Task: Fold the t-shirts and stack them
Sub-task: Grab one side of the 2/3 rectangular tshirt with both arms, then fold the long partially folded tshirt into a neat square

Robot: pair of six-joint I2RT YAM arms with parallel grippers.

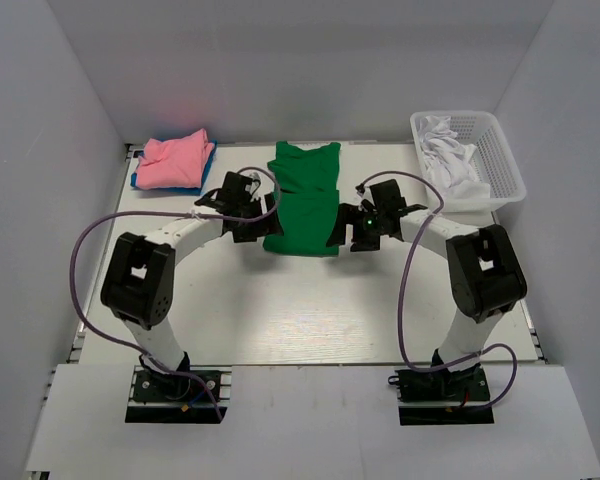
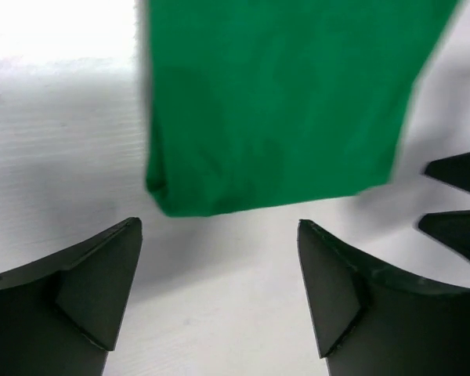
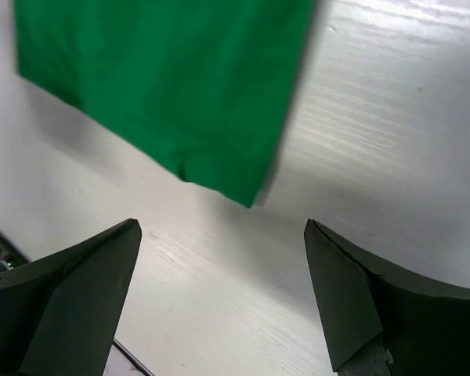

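Note:
A bright green t-shirt [image 1: 302,200] lies flat in the middle of the table, folded into a long strip with the collar toward the back. My left gripper [image 1: 260,222] is at its near left corner and my right gripper [image 1: 345,232] at its near right corner. In the left wrist view the left gripper [image 2: 219,229] is open just short of the green hem [image 2: 282,102], holding nothing. In the right wrist view the right gripper [image 3: 223,229] is open too, with the shirt's corner [image 3: 164,86] ahead of it. A folded pink shirt [image 1: 175,160] rests on a blue one [image 1: 170,187] at the back left.
A white mesh basket [image 1: 502,165] stands at the back right with white cloth [image 1: 450,160] in it. White walls enclose the table [image 1: 300,310] on three sides. Purple cables loop from both arms.

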